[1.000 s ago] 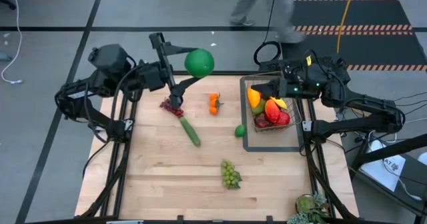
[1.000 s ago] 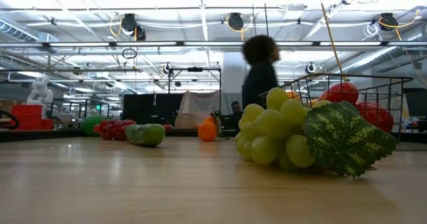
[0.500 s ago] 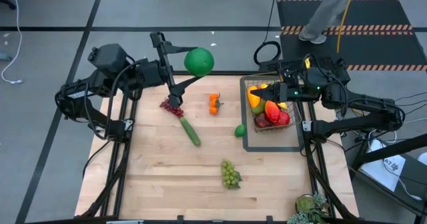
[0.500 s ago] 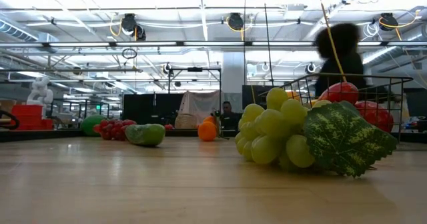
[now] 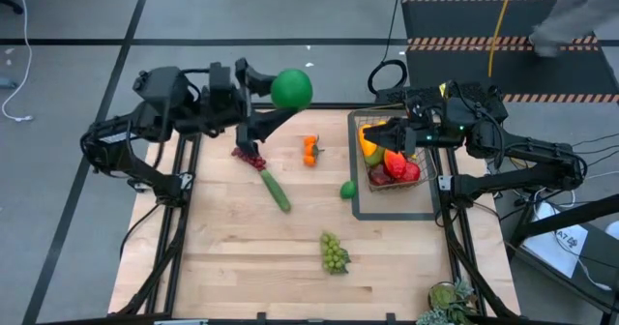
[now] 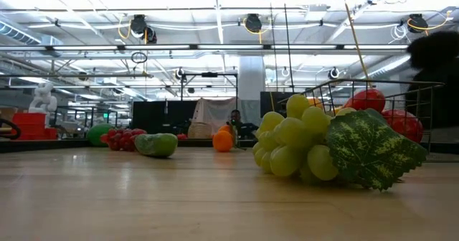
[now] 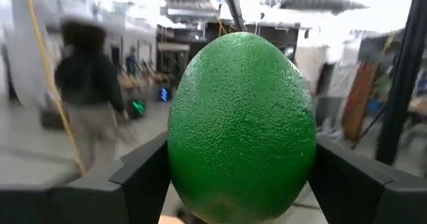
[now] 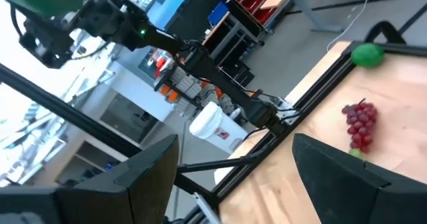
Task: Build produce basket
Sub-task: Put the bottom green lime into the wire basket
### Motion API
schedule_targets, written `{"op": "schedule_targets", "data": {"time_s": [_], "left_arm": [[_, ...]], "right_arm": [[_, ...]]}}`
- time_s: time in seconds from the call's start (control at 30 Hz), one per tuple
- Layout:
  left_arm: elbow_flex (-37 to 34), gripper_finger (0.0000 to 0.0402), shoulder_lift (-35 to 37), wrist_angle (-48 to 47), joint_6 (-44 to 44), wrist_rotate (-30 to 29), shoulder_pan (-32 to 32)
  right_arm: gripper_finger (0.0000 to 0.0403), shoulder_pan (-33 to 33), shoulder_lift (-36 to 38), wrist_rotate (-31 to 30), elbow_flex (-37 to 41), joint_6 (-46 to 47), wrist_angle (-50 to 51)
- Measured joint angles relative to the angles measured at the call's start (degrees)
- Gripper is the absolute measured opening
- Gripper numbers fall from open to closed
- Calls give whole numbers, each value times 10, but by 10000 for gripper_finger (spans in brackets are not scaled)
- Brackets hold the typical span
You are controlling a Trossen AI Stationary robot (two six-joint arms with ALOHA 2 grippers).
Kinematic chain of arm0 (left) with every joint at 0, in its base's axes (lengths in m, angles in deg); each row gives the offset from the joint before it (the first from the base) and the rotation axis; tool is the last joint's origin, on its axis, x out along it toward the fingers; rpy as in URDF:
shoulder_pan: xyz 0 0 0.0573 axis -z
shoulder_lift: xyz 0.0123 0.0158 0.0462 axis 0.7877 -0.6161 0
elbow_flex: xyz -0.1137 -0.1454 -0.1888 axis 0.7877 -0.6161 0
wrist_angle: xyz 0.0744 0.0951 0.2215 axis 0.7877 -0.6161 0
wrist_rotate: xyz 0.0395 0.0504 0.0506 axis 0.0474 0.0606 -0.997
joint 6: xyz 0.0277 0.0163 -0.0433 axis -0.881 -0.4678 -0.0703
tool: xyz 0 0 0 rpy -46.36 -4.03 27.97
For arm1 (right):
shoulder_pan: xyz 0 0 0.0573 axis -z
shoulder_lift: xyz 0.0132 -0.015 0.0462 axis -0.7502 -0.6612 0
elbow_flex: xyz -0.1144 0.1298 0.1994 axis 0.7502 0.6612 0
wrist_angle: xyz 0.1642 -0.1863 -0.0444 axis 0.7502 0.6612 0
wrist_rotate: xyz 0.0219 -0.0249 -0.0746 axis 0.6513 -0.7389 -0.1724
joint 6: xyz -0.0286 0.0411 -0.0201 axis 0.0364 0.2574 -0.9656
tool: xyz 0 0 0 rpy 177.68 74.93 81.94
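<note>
Left wrist view: left pincer pinches a pebbled green fruit at its widest girth; likely light, rigid, slippery. Right pincer, spread empty, hovers over basket.

Open wood across table front; only green grapes and a plant there. Mid-table cluttered: cucumber, purple grapes, orange, lime. Basket partly full.

The person in the room is blurred. The green fruit's bottom is cut off by the edge. The fruits deep in the basket are partly hidden.
</note>
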Motion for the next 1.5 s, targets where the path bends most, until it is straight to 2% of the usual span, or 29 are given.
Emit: {"op": "schedule_targets", "data": {"time_s": [0.23,0.37,0.47,0.57,0.7,0.87,1.0,1.13,1.27,1.5], "left_arm": [[-1,305,-11,-77,202,2,0],[-2,305,-29,-168,310,47,0],[0,305,-44,-238,341,76,-1],[-2,305,-53,-331,337,75,3],[-2,305,-76,-396,283,61,16],[-2,305,-119,-425,184,33,35],[-1,305,-155,-437,139,23,44],[-1,305,-188,-455,138,20,45],[-1,305,-209,-471,140,19,45],[-1,305,-230,-475,152,19,41]], "right_arm": [[286,0,-1,0,0,-64,0],[286,0,-3,1,0,-116,6],[286,-4,-8,3,0,-97,5],[286,-5,-18,3,0,9,13],[286,-15,-43,10,0,132,36],[292,-37,-90,19,0,251,38],[308,-53,-131,44,0,284,14],[333,-71,-160,59,0,294,-2],[354,-82,-178,57,0,304,-10],[357,-82,-208,18,1,304,-22]]}}
